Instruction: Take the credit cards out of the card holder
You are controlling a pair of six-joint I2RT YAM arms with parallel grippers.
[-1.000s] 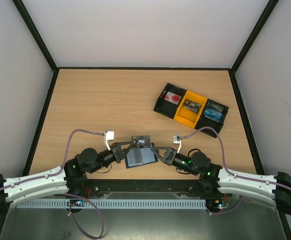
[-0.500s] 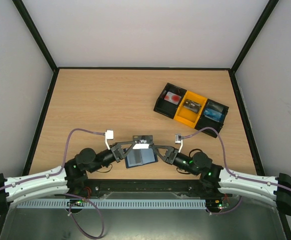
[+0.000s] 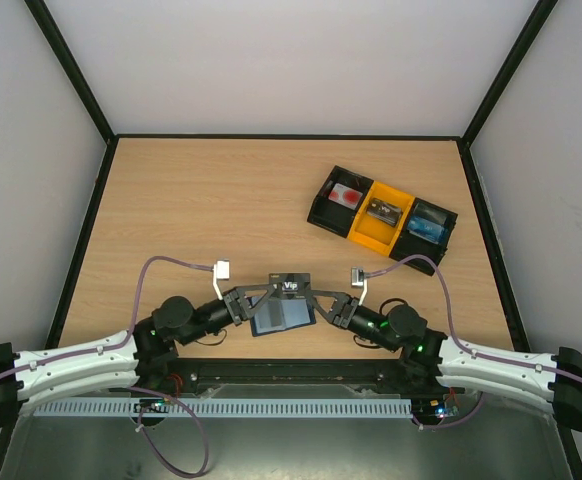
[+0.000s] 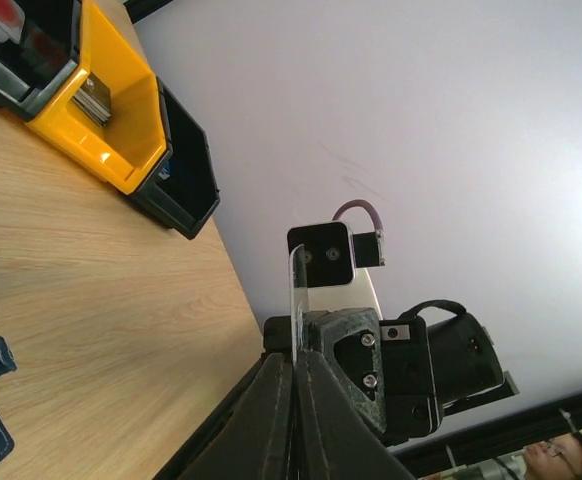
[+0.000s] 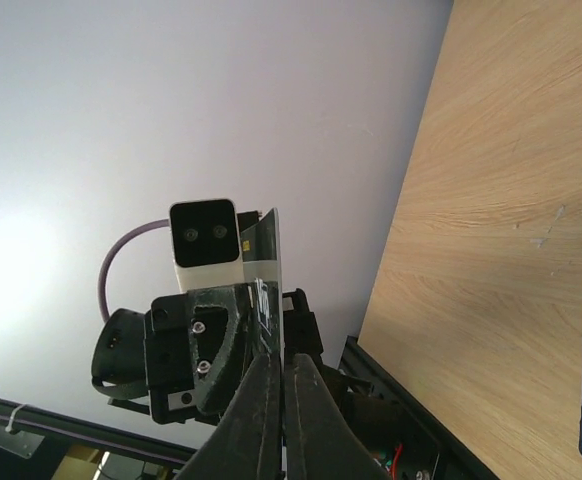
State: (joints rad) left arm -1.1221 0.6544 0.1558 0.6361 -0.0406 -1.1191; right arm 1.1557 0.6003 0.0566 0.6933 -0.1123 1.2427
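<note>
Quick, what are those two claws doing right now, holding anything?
Left gripper: closed, pinching one end of the black card.
Right gripper: closed on the same card's other end.

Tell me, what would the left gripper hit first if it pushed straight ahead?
Probably the right gripper: it faces the left gripper head-on, just past the black credit card that both are shut on.

left gripper (image 3: 271, 287): clamped | right gripper (image 3: 310, 291): clamped | arms: angled inward
</note>
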